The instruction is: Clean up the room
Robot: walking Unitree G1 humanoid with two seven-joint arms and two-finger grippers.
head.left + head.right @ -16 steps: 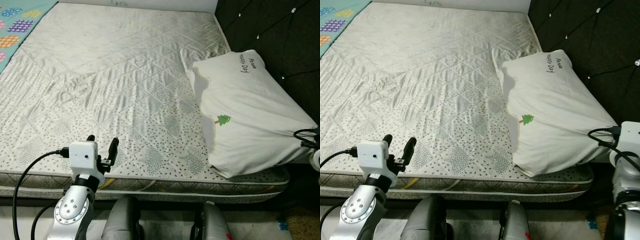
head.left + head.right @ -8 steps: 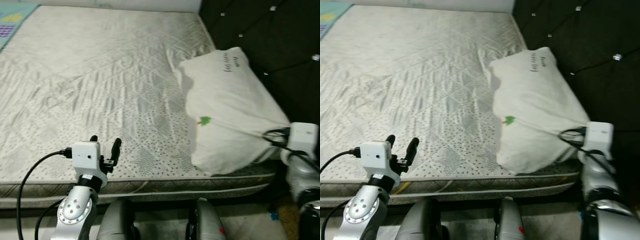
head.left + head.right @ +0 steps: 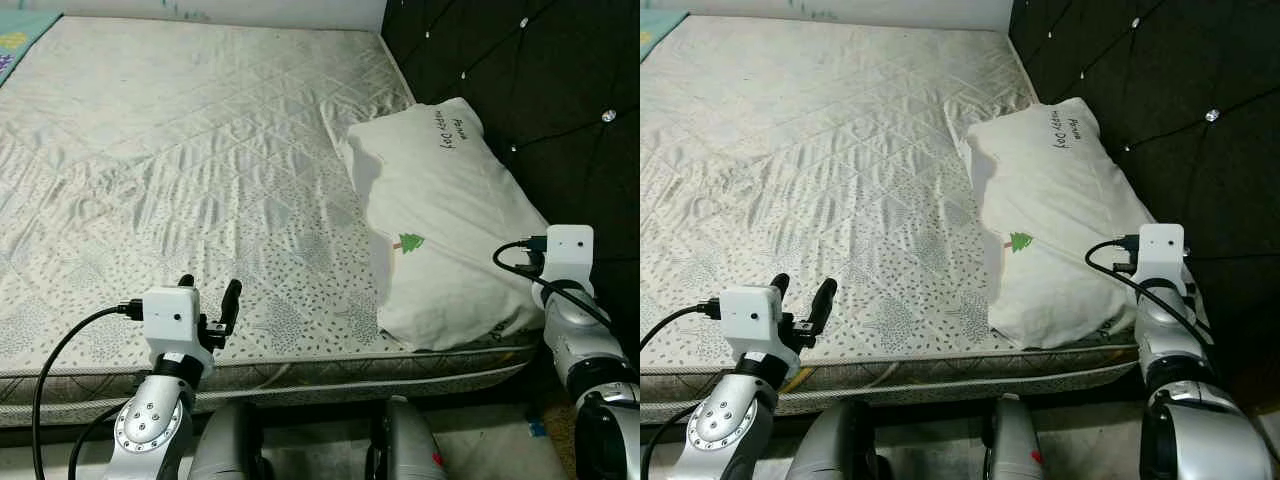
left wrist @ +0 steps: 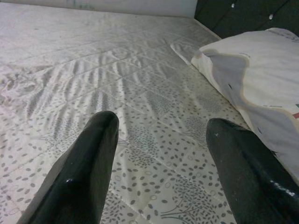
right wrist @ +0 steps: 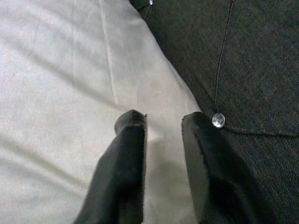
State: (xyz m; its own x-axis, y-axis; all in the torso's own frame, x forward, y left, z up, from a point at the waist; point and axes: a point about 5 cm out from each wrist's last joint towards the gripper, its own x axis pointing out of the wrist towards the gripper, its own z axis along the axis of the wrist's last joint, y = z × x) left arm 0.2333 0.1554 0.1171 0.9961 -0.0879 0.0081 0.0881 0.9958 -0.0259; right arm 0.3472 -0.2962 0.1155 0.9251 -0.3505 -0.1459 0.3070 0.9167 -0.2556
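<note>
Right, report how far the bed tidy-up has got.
Done: the mattress lies bare, with the pillow against the headboard. In hand: the right gripper sits at the pillow's edge, fingers parted, gripping nothing. The left gripper hovers open. Left: straightening the pillow.

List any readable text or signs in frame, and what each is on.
"Happy Day": handwritten-style print near the top of the pillow.
A shorter word next to it, starting with "F": too small to read surely.
A small green tree picture with no lettering, lower on the pillow.
No other text shows on the mattress or headboard.
</note>
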